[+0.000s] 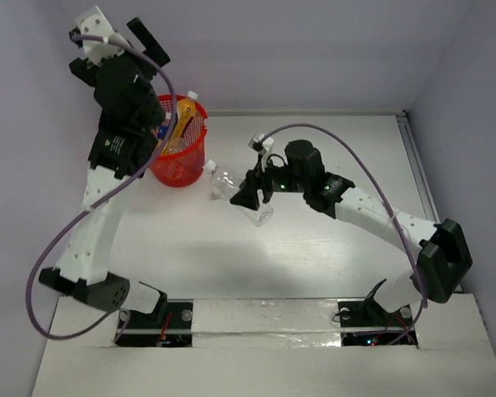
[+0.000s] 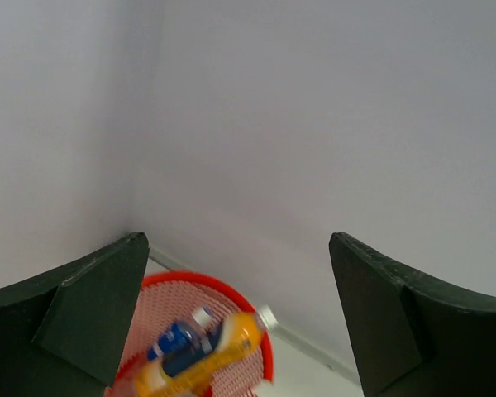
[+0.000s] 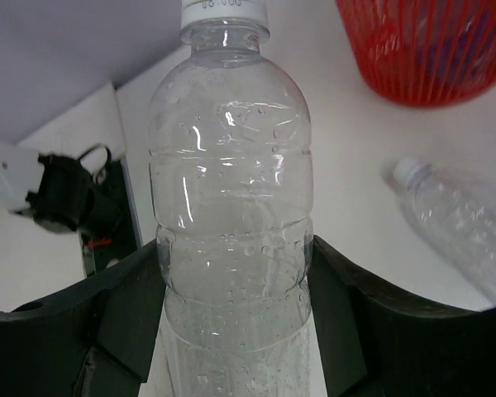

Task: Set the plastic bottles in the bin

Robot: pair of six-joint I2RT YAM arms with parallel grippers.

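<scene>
The red mesh bin (image 1: 178,168) is standing by the desk's (image 1: 339,149) far left corner, close to both walls. Bare white desk is stretching from it toward the right edge and the near edge.

The left gripper (image 2: 238,248) is hanging high above the bin with its fingers spread wide and nothing between them. Below it, an orange bottle (image 2: 223,347) is leaning in the bin, its long axis slanted and its white cap poking out past the rim toward the far edge. A blue-labelled bottle (image 2: 178,339) is lying against it.

The right gripper (image 3: 231,273) is clamping a clear bottle (image 3: 231,198) by its lower body, near the desk's middle and just right of the bin. The bottle's long axis is running straight out from between the fingers, white cap at the far end and pointing toward the desk's left edge. Whether its base is touching the desk is unclear.

A second clear bottle (image 1: 221,182) is lying on the desk between the gripper and the bin, cap toward the bin. It is apart from the held one.
</scene>
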